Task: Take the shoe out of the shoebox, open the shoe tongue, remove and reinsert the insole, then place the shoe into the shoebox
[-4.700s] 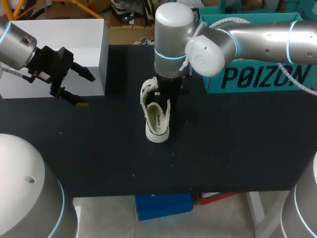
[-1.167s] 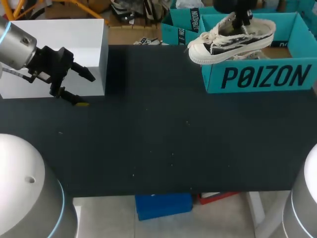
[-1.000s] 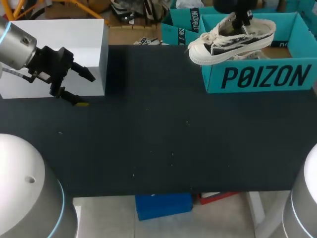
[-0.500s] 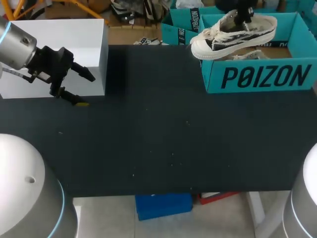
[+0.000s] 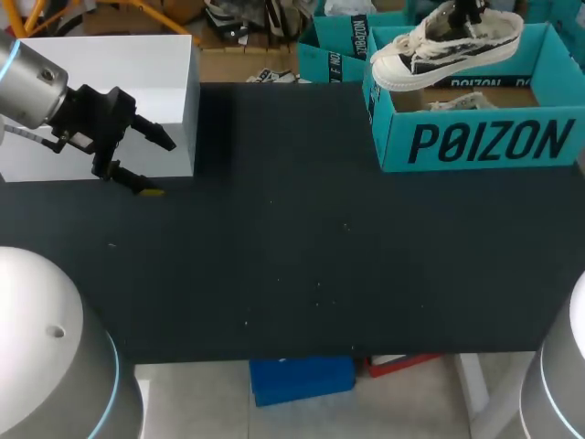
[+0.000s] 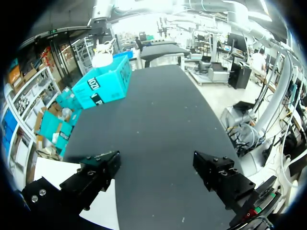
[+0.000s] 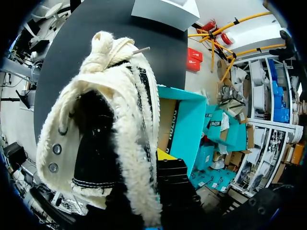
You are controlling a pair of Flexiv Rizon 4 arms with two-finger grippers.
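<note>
A cream low-top shoe (image 5: pixel 448 41) with dark side stripes hangs over the open teal shoebox (image 5: pixel 475 137) at the table's far right, toe towards the left. My right gripper (image 5: pixel 466 7) holds it from above, mostly cut off by the view's edge. In the right wrist view the right gripper (image 7: pixel 153 160) is shut on the shoe's (image 7: pixel 110 129) frayed collar, one yellow-tipped finger outside the wall, with the shoebox (image 7: pixel 184 124) below. My left gripper (image 5: pixel 157 165) stands open at the far left, holding nothing. Its own view shows the left gripper (image 6: pixel 158 170), with the shoebox (image 6: pixel 103 84) and shoe (image 6: pixel 101 58) far ahead.
A white box (image 5: pixel 101 82) stands at the back left, right behind the left gripper. A pale laced item (image 5: pixel 452 102) lies inside the shoebox. Another teal box (image 5: pixel 338 41) sits behind the shoebox's left end. The black table (image 5: pixel 292 256) stretches between.
My right gripper has carried the shoe up, to the right and farther back, from the middle of the table to over the shoebox's opening. The left arm has not moved.
</note>
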